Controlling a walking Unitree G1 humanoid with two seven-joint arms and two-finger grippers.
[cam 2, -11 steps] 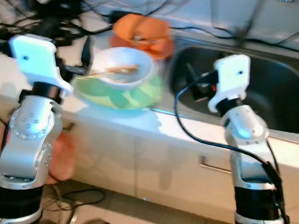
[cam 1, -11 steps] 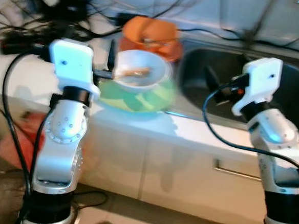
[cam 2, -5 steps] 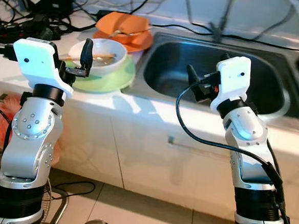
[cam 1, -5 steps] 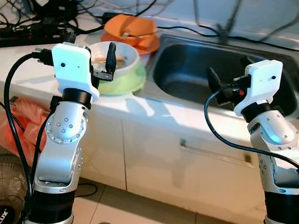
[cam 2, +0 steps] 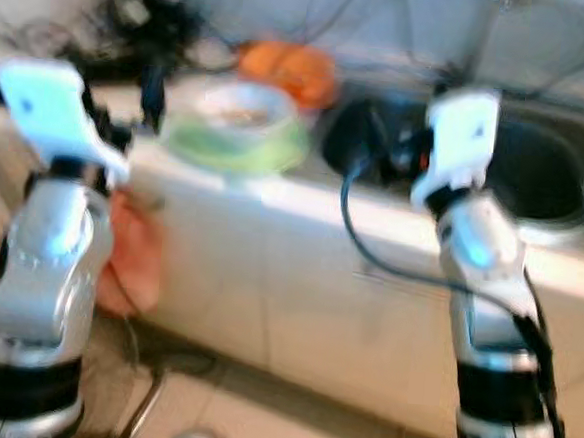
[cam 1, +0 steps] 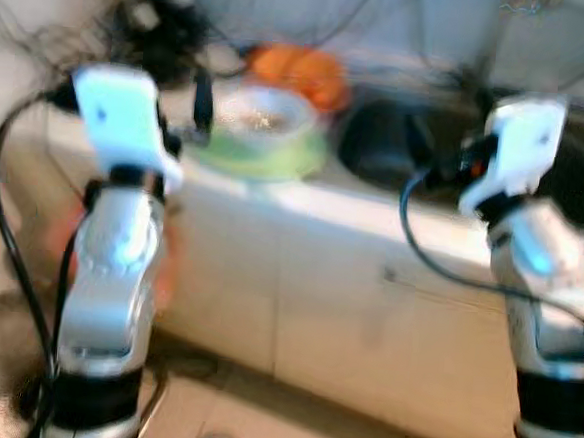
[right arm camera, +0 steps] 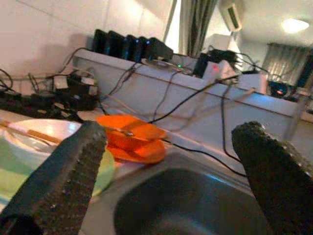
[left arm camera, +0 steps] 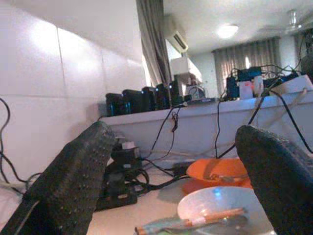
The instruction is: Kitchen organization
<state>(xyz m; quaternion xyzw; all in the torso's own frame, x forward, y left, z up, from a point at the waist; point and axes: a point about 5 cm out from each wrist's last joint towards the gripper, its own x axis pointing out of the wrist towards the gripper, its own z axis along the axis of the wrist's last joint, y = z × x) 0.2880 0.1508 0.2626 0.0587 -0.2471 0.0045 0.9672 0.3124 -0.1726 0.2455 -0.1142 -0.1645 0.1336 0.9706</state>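
Since half a second earlier the head camera had swung and blurred, so the counter (cam 1: 304, 195) sat higher and farther in the picture, while the dishes kept their places on it. At the left, the left gripper (left arm camera: 171, 186) hung before the counter's edge with its fingers (left arm camera: 73, 176) spread wide and empty, facing a tangle of black cables and power strips (left arm camera: 120, 183) against the tiled wall. Just beyond it the white bowl (left arm camera: 222, 205), with a wooden stick (left arm camera: 195, 223) lying across it, rested on the green plate (cam 1: 262, 152). Behind stood the orange dishes (right arm camera: 132, 137), stacked beside the sink (right arm camera: 190, 205). At the right, the right gripper (right arm camera: 171, 176) hovered at the sink's near rim, its fingers (right arm camera: 63, 176) also held apart, grasping nothing.
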